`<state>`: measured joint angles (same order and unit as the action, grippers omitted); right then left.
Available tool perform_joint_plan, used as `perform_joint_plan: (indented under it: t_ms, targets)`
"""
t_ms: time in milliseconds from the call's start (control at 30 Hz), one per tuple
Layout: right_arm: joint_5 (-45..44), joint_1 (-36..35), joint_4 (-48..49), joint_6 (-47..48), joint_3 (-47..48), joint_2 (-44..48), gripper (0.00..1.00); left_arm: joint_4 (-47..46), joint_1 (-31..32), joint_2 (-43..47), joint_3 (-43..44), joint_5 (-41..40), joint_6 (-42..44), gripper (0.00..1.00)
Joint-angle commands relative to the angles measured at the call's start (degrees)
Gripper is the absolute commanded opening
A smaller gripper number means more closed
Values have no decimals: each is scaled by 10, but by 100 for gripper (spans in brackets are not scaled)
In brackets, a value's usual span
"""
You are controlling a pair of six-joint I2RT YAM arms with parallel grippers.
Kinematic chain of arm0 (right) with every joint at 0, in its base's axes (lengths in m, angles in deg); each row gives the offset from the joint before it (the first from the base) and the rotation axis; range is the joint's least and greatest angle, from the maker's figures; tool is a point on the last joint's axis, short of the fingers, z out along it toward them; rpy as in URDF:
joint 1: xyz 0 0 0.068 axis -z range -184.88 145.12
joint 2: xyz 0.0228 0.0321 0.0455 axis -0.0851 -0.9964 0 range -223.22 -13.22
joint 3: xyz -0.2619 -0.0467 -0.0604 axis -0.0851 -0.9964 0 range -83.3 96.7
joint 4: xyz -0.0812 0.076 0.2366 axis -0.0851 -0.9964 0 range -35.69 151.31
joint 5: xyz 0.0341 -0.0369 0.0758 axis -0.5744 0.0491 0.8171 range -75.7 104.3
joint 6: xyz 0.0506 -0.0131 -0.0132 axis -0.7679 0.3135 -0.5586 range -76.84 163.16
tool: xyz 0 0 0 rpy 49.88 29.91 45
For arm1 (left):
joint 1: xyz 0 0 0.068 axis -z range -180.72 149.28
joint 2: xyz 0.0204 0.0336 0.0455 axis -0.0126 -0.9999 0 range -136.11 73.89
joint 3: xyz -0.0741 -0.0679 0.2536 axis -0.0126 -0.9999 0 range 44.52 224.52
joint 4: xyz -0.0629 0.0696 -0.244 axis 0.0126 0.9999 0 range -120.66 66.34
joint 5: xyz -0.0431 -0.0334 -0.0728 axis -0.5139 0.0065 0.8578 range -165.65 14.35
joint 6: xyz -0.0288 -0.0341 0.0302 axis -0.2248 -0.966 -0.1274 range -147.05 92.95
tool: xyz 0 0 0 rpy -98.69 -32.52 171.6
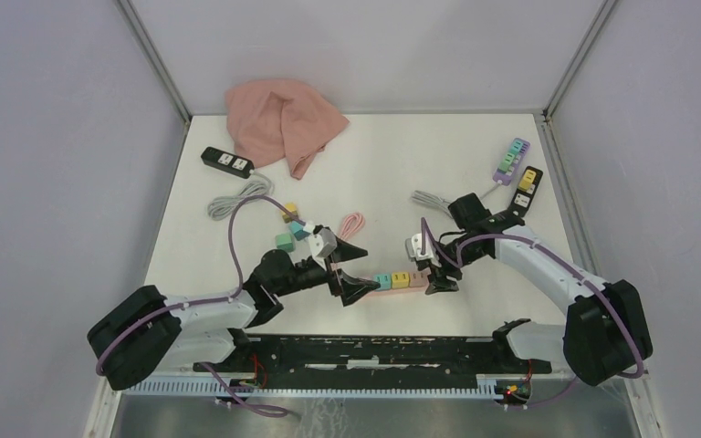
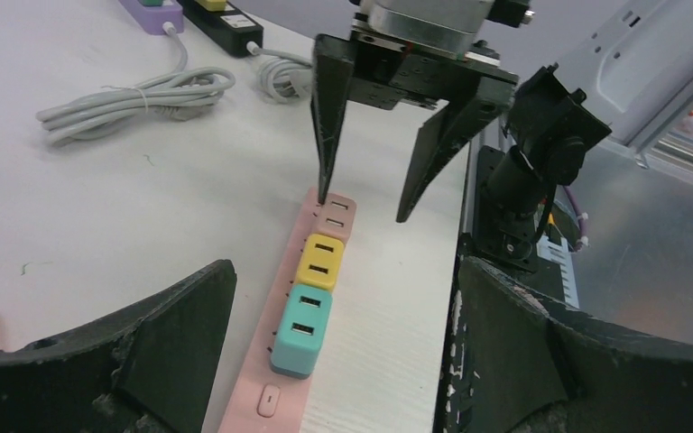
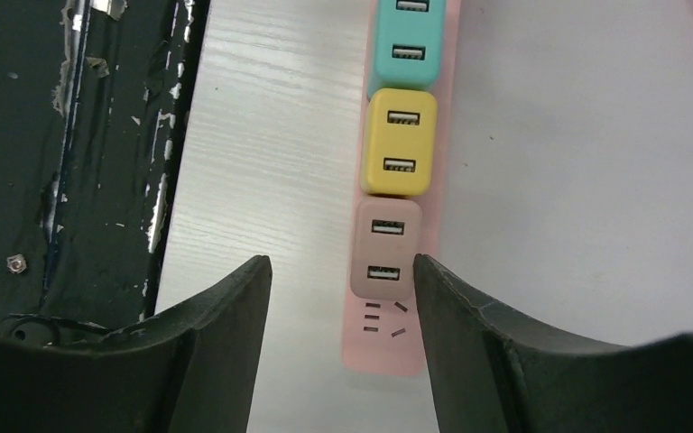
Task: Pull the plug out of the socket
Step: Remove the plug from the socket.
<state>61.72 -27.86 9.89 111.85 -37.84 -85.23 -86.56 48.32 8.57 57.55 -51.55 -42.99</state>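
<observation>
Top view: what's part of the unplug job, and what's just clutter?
Job: pink power strip, dusty-pink plug, yellow plug, teal plug, right gripper, left gripper.
Clutter: pink cloth, black power strip, purple power strip, grey cord, loose plugs, coiled pink cable.

Crumpled pink cloth (image 1: 283, 123) at the back, black power strip (image 1: 227, 161) beside it.

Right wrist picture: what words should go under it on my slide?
Open right gripper, one finger each side of the beige plug on the pink power strip.
</observation>
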Motion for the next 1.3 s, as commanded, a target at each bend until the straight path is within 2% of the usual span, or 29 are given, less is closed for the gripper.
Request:
perform_joint_plan:
  t_ms: [0, 200, 333, 533, 667, 833, 967, 1067, 1100, 1133, 1167, 1267]
  targets:
    - [-41, -22, 54, -45, 0, -6, 65, -68, 31, -15, -5, -10, 85, 100]
    - [-59, -34, 91, -80, -7, -4, 62, -15, 67, -70, 27, -44, 187, 100]
    - [-80, -47, 100, -86, -8, -21, 58, 17, 70, -118, 61, -66, 216, 100]
    - [-94, -61, 100, -85, -1, -35, 41, 9, 71, -188, 92, -67, 228, 99]
    - [-92, -62, 102, -84, -2, -33, 32, 8, 70, -229, 115, -44, 227, 92]
    - [-89, -64, 100, -83, 0, -37, 23, 6, 71, -274, 144, -17, 213, 79]
    - [-87, -65, 98, -83, 2, -38, 17, 10, 71, -297, 159, -8, 213, 63]
    - [-84, -65, 97, -85, 5, -38, 10, 13, 70, -305, 161, -4, 215, 60]
    - [-83, -65, 97, -88, 6, -37, 8, 11, 70, -306, 159, -3, 215, 54]
    - [-82, -65, 97, -91, 7, -37, 4, 9, 71, -307, 157, -1, 214, 42]
    - [-82, -65, 98, -94, 8, -36, 1, 6, 71, -308, 155, 0, 214, 37]
    - [-75, -65, 102, -110, 12, -35, 0, 7, 70, -312, 153, 6, 215, 20]
